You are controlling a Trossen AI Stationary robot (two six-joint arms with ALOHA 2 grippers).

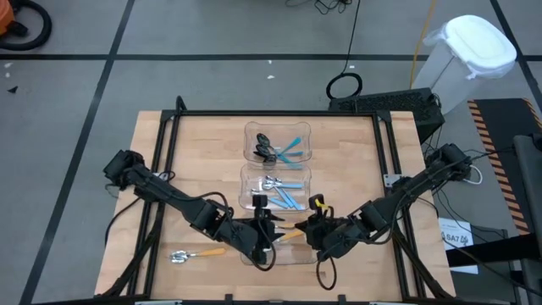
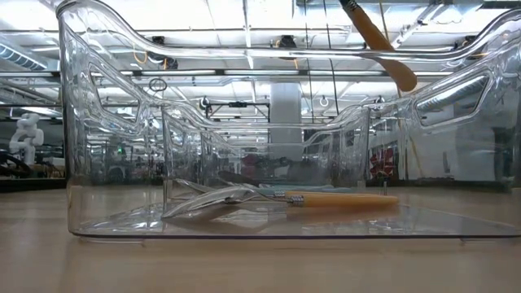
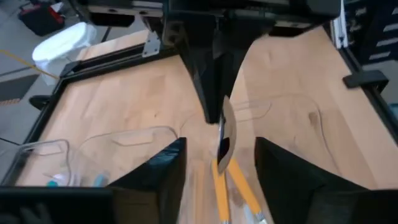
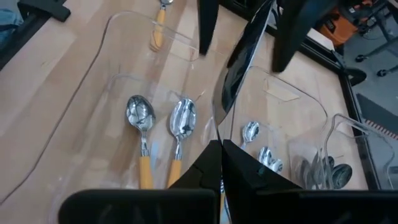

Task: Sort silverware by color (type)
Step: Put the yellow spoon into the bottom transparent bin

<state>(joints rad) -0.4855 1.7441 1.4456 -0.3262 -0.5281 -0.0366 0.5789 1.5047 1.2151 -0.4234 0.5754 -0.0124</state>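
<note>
Spoons with orange handles are what both arms are working on, at the nearest of three clear plastic bins (image 1: 298, 256) lined up along the middle of a wooden table (image 1: 186, 161).

The right gripper (image 1: 315, 229) hangs over that near bin's right edge. In its wrist view we see its two dark fingers (image 4: 211, 163) pressed together on a shiny spoon (image 4: 239, 68), the bowl rising beyond the tips toward the other arm. From table height we see the same spoon's orange handle (image 2: 383, 45) tilted in the air above the bin's rim. The right arm reaches in from the table's right side, elbow bent, wrist angled down toward the bin.

The left gripper (image 1: 261, 233) sits over the near bin's left part, facing the right one. In its wrist view its fingers (image 3: 158, 174) stand well apart, with the held spoon (image 3: 225, 134) in the gap between them; we cannot tell whether they touch it. The left arm stretches in low from the table's left edge.

Inside the near bin lie two orange-handled spoons (image 4: 144, 134), side by side on the bottom. Another orange-handled spoon (image 1: 196, 253) lies on the bare table left of the near bin. The middle bin (image 1: 275, 188) holds silver spoons with light-blue handles (image 1: 286, 185); the far bin (image 1: 277, 142) holds dark-bowled spoons with light-blue handles (image 1: 279, 151).
</note>
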